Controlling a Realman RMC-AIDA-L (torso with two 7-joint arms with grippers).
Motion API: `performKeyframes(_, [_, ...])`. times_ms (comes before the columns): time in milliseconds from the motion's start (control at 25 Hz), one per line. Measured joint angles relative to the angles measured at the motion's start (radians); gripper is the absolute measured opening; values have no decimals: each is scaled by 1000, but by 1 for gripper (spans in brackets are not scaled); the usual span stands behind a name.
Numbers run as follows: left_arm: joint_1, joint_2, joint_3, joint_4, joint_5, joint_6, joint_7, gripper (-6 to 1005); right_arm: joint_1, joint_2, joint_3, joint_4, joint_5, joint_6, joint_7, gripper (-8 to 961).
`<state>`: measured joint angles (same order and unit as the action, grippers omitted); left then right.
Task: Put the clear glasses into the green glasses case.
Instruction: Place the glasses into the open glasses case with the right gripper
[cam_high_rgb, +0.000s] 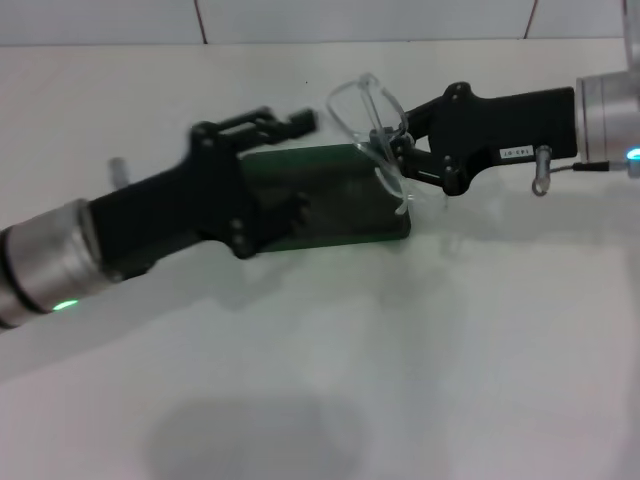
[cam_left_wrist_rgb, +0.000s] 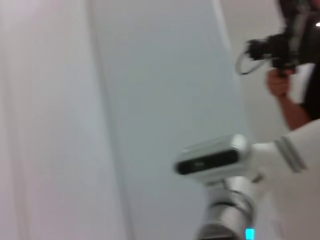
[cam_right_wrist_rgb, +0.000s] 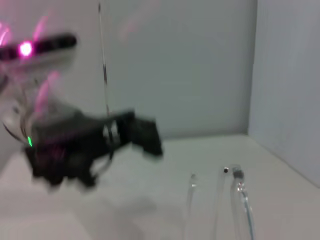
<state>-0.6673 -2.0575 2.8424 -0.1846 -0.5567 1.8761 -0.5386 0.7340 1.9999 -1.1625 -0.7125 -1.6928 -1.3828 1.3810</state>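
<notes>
Head view shows the right gripper (cam_high_rgb: 392, 148) pinching the clear glasses (cam_high_rgb: 375, 135) just above the end of the green glasses case (cam_high_rgb: 330, 195) that faces the right edge of the table (cam_high_rgb: 420, 380), well towards the far edge, with the glasses tilted and apparently not yet down in the case. Their fully transparent wraparound lens arcs up beyond the fingers, and one thin clear arm trails down across the case's end. The case is dark green and oblong with rounded corners; whether its lid is up cannot be told, since the left gripper (cam_high_rgb: 300, 120) and its black body cover the other half. That gripper reaches over the case's left end with its fingers part open, holding nothing as far as can be seen. To place the glasses well, I judge the right gripper should turn them level and lengthwise with the case, lower them until the lens and both arms sit inside the rim, and only then let go; the trailing arm could catch on the rim. Right wrist view shows the clear arms' tips (cam_right_wrist_rgb: 239, 200) hanging above the table, with the left gripper (cam_right_wrist_rgb: 145, 132) beyond them
</notes>
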Motion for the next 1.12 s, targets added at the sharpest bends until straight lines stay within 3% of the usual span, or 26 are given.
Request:
performKeyframes(240, [109,-5,0,-1,-208,-19,1,560,45,19,-64,-144,-201,67,115,109])
performKeyframes(440, [163,-14,0,0,-307,-52,-7,559,85,21,-309,-221,-338,289,279,110])
performKeyframes(600, [177,-27,0,3,-373,-112,-21,559,113,24,-441,-237,-427,382,363,110])
performKeyframes(880, [171,-27,0,7,-388,-146,-31,559,123,27,-625,-238,-448,524,387,110])
performKeyframes(1120, [168,-27,0,7,-385,-147,-32,559,127,28,-710,-223,-479,615,428,110])
